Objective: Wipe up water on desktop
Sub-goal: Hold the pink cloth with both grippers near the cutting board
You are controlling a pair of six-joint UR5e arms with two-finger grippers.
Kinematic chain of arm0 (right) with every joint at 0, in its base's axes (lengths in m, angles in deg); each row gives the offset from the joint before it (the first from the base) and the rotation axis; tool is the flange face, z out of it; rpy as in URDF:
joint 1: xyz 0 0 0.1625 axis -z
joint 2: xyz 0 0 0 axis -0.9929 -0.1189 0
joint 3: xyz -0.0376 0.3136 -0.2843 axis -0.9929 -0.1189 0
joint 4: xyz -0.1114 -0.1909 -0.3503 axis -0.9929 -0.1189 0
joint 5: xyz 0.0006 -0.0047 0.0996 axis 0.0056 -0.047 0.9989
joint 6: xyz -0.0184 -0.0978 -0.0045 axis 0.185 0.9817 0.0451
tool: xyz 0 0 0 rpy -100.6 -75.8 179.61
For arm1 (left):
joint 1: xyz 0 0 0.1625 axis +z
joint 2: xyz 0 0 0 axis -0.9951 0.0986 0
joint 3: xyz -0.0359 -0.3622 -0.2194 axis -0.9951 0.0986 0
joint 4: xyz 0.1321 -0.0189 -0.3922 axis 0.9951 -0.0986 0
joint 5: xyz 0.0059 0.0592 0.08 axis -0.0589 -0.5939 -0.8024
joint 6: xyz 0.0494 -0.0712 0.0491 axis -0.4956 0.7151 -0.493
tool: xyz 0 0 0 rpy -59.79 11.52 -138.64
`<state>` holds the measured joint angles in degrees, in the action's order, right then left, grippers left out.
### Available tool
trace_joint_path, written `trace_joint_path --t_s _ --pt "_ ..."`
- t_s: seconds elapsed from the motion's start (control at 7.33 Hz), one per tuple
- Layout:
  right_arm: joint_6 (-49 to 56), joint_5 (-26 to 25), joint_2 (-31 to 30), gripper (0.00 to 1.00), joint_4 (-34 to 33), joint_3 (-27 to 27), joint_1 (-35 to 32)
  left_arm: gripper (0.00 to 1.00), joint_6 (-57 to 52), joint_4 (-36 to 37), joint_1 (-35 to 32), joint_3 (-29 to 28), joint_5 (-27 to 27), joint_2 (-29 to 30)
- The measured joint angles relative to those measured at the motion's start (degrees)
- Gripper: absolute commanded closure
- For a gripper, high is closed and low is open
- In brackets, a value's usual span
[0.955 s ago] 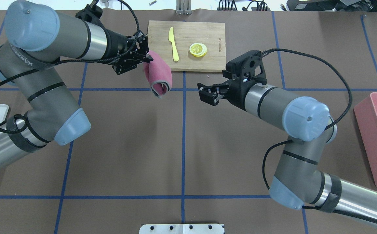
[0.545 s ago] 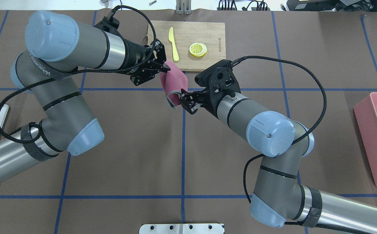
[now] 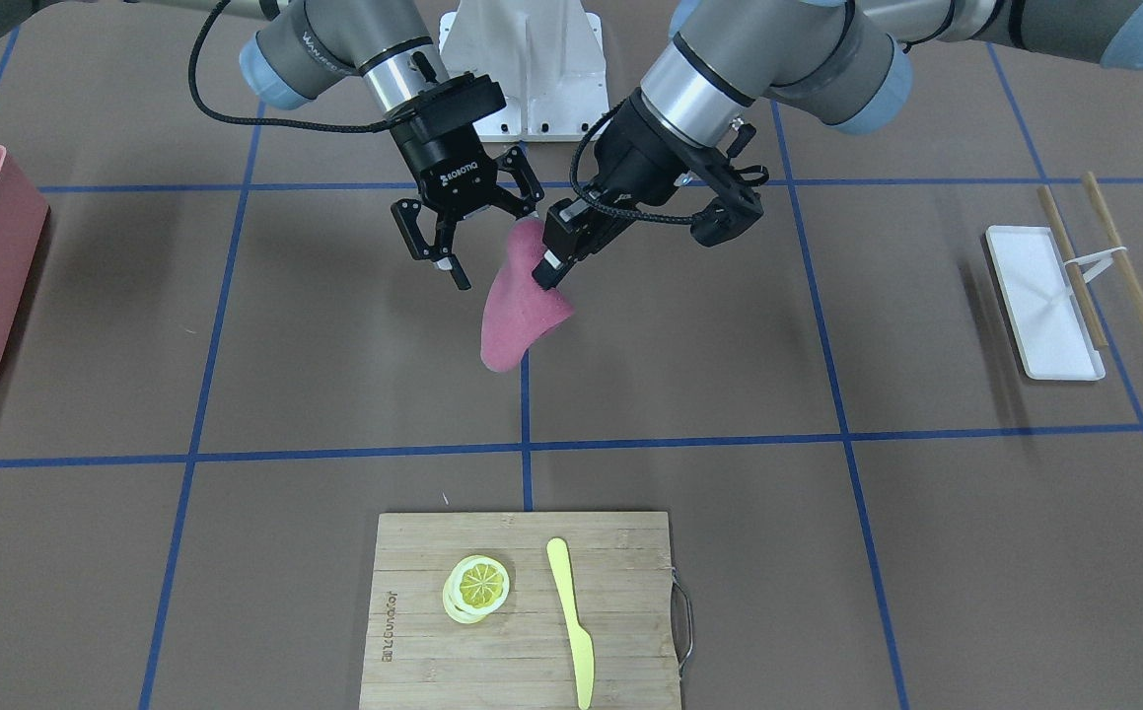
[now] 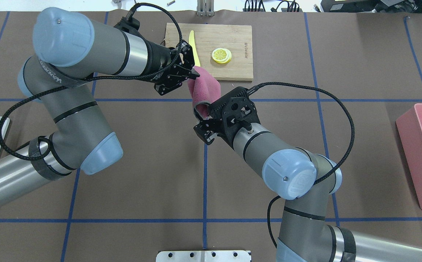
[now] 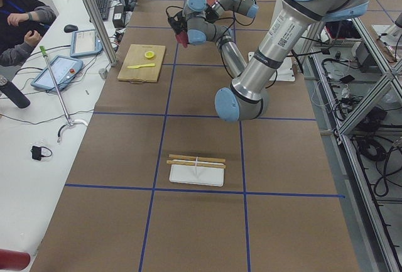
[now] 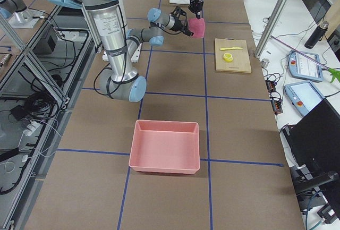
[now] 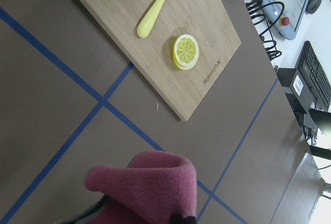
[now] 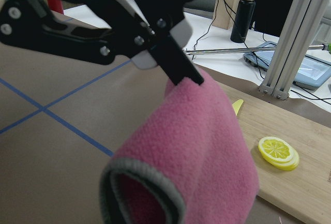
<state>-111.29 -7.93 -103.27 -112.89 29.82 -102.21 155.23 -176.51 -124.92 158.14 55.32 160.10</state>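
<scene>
Brown matte table (image 3: 827, 325), gridded with blue tape (image 3: 689, 438). Front view: left tool (image 3: 543, 274) clamps a pink cloth (image 3: 517, 320) held above the table, robot-side of the cutting board (image 3: 522, 631); right tool (image 3: 492, 245) gapes empty beside it. Left side view: white bench (image 5: 38, 127) (tablets (image 5: 56, 71), keyboard (image 5: 102, 5)) flanks the board.

Overhead: rear, looking forward-down. Front: opposite side, facing back, steep. Sides: along desktop (image 4: 141, 182) from each end. Wrists: close-up. All share cutting board (image 4: 240, 65).
</scene>
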Motion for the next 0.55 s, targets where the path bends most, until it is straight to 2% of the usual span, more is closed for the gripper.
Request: trace_joint_path --t_s 0.55 --pt "-0.2 -0.5 0.0 0.01 0.3 0.4 0.9 1.00 0.4 1.0 -0.3 0.1 -0.1 0.5"
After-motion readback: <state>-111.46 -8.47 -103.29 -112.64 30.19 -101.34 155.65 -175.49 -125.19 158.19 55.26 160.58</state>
